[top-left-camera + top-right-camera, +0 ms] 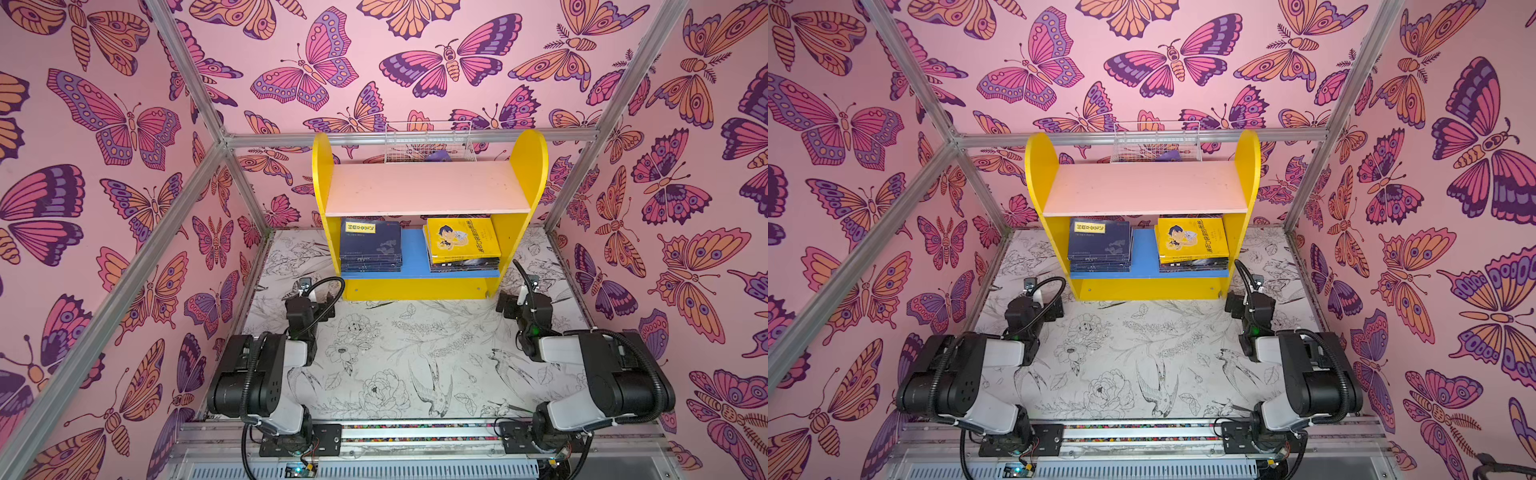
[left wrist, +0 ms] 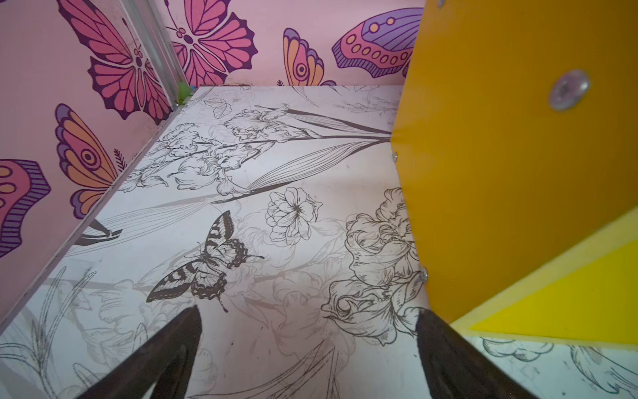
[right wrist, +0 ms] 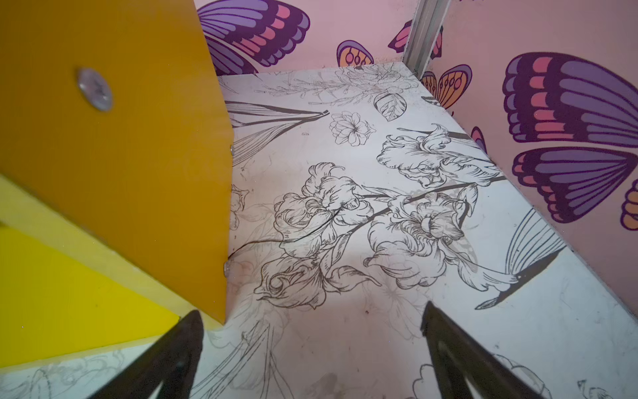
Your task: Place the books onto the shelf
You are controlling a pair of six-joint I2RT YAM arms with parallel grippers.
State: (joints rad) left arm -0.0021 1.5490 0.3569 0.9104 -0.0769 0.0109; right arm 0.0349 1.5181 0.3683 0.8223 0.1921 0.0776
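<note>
Books on the shelf show in both top views, not wrist views.

Smooth, satin-painted yellow board forms the shelf; its books wear glossy paper covers. The worktop is a matt printed sheet, scuffed. White metal wire makes the basket, brushed aluminium the frame.

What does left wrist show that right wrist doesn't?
Left wrist only: left gripper, open and empty, beside the shelf's left side panel; a black butterfly print on the table cover. Right wrist only: right gripper, open and empty, beside the shelf's right side panel. Both: floral table cover, pink butterfly walls; neither shows the books.
</note>
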